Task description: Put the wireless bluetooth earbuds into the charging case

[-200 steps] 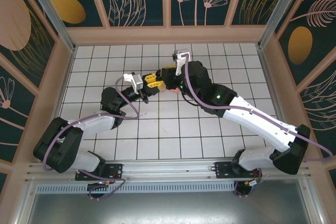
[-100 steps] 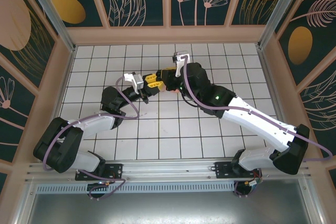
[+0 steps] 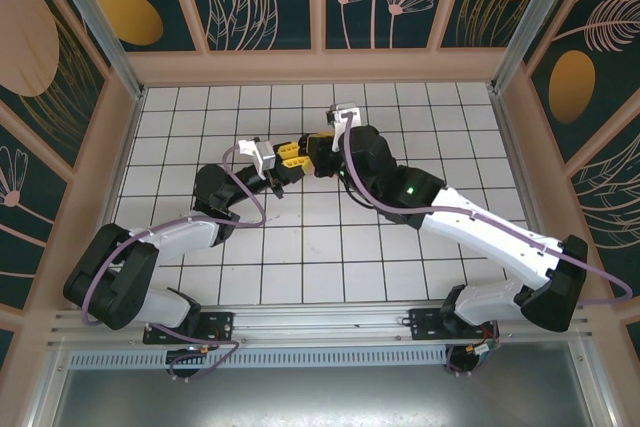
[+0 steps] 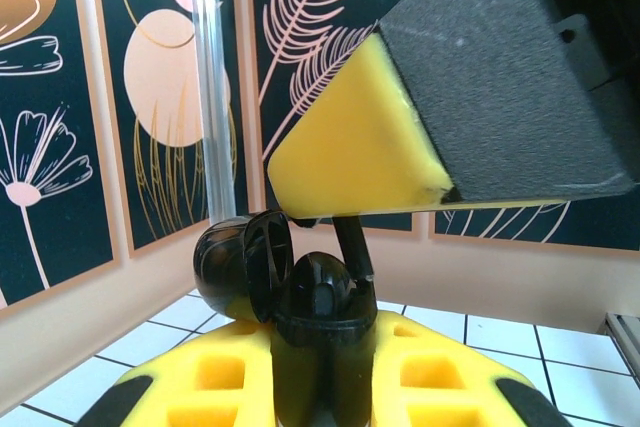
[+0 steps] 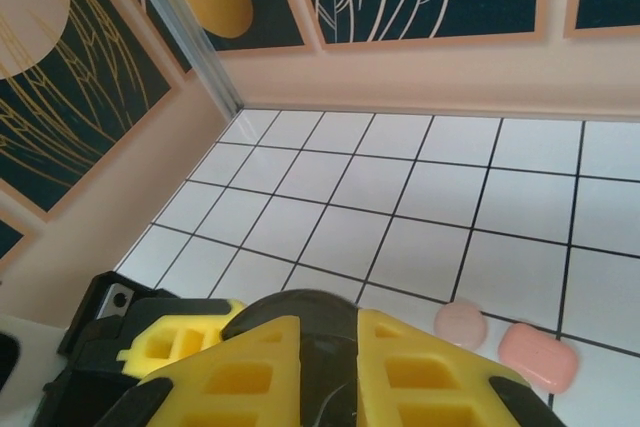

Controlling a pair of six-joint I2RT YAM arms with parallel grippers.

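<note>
Both arms are extended to mid-table. The left gripper (image 3: pixel 291 154) is clamped on the charging case (image 4: pixel 245 267). The right gripper (image 3: pixel 316 145) is partly open; it has been moved slightly left.

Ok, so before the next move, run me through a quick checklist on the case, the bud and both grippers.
1. Is the case held by the shut left gripper: ok.
2. Is the lid open and tipped back from the opening: ok.
3. Is the black bud at the opening, stem up: ok.
4. Is the bud fully seated: cannot tell.
5. Is the right gripper gripping the stem: cannot tell; the stem runs up behind one of its fingers.
6. Are the two pink items on the table apart from both grippers: ok.
</note>
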